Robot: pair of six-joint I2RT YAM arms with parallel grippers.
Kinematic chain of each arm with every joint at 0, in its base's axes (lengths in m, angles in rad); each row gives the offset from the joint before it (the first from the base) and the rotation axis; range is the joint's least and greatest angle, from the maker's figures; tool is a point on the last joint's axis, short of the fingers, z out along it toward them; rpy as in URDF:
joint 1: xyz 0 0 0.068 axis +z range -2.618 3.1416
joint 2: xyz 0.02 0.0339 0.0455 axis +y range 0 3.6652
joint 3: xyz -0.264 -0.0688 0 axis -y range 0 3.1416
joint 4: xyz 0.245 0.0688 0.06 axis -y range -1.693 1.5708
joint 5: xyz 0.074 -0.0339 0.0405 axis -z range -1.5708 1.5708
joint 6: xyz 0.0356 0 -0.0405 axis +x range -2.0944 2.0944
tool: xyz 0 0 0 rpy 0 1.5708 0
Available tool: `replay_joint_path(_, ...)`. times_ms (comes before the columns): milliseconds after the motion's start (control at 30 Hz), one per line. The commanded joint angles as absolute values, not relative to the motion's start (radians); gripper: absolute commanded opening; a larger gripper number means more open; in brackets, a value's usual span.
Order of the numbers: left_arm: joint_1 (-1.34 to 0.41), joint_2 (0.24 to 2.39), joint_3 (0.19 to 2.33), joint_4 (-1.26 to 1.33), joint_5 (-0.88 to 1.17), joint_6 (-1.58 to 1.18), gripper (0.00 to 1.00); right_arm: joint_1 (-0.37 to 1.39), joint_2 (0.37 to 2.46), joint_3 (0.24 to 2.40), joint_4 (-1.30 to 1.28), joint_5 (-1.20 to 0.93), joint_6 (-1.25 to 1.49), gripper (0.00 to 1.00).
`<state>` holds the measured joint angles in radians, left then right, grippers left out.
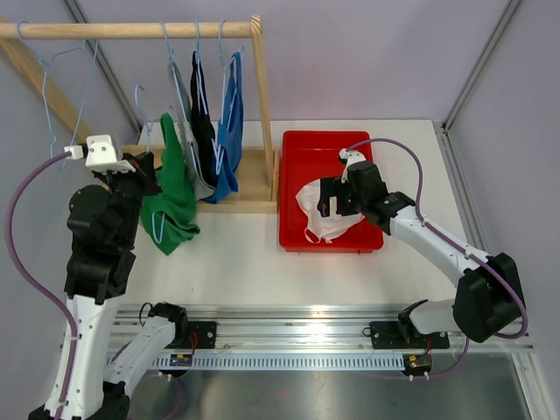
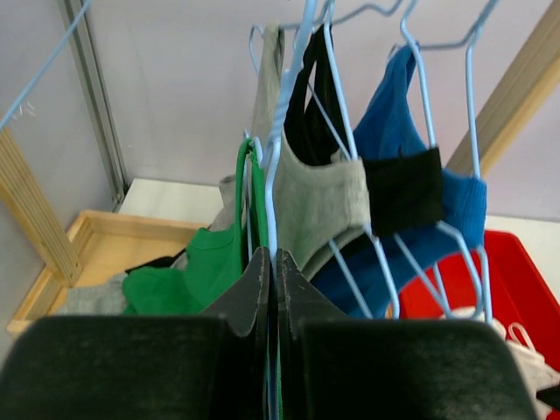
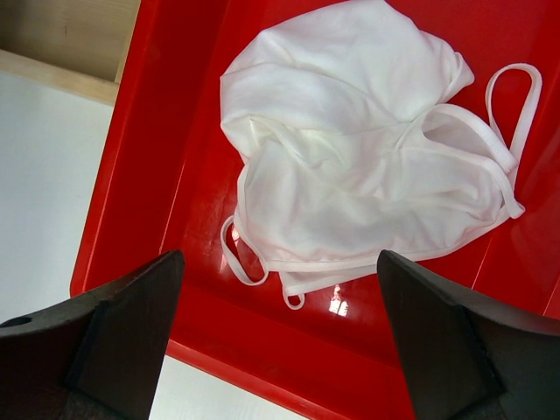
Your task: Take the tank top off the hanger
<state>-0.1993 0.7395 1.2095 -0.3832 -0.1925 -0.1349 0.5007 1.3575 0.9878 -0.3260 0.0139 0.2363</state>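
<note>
A green tank top (image 1: pixel 171 197) hangs crumpled on a light-blue wire hanger (image 1: pixel 141 105), off the rail and over the left part of the rack's base. My left gripper (image 1: pixel 144 164) is shut on that hanger's wire. In the left wrist view the jaws (image 2: pixel 276 258) pinch the blue wire (image 2: pixel 273 201) with a green strap (image 2: pixel 254 188) beside it, and the green cloth (image 2: pixel 184 276) bunches lower left. My right gripper (image 1: pixel 331 206) is open and empty above a white tank top (image 1: pixel 324 214) in the red bin (image 1: pixel 302 149). It also shows in the right wrist view (image 3: pixel 280 262), over the white top (image 3: pixel 359 149).
A wooden rack (image 1: pixel 262 96) holds grey (image 1: pixel 186 131), black (image 1: pixel 203 122) and blue (image 1: pixel 231 131) tank tops on wire hangers. An empty blue hanger (image 1: pixel 74 83) hangs at the rail's left. The rack's wooden base (image 1: pixel 258 179) abuts the bin.
</note>
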Motion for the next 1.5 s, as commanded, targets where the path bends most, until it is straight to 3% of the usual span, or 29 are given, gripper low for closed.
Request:
replay_joint_path(0, -0.204, 0.646, 1.16, -0.348, -0.144, -0.153, 0.0, 0.494, 1.358, 1.002, -0.291, 0.005, 0.239, 0.99)
replay_joint_path(367, -0.204, 0.39, 0.931, -0.502, 0.083, -0.199, 0.0, 0.495, 1.365, 1.003, -0.287, 0.005, 0.232, 0.99)
replay_joint_path(867, -0.202, 0.25, 0.928, -0.644, 0.492, -0.19, 0.0, 0.495, 1.361, 0.997, -0.27, -0.037, 0.218, 1.0)
replay_joint_path(1167, -0.202, 0.245, 0.95, -0.578, 0.641, -0.262, 0.0, 0.495, 1.341, 0.988, -0.252, -0.057, 0.213, 0.99)
replay_joint_path(1467, -0.202, 0.287, 0.842, -0.273, 0.792, -0.416, 0.0, 0.495, 1.278, 0.954, -0.207, -0.107, 0.206, 0.99)
